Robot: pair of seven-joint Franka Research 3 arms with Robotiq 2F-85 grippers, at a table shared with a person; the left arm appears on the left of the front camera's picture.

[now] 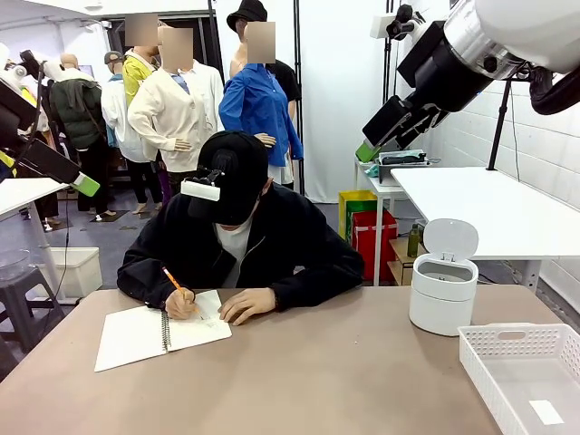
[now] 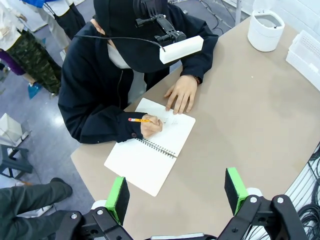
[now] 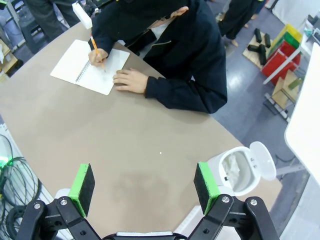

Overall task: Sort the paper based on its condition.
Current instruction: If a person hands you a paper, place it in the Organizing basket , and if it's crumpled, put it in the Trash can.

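Note:
A person in a black jacket leans over an open spiral notebook at the table's far left and writes in it with an orange pencil. Loose paper is out of view on the table. Something white and creased lies inside the open bin; I cannot tell whether it is paper. My left gripper hangs open high above the notebook side, holding nothing. My right gripper is open and raised above the right half of the table, holding nothing.
A white lidded bin stands at the far right with its lid up. A white slotted basket sits at the near right corner, a small flat label on its floor. Bare tan tabletop lies between notebook and bin.

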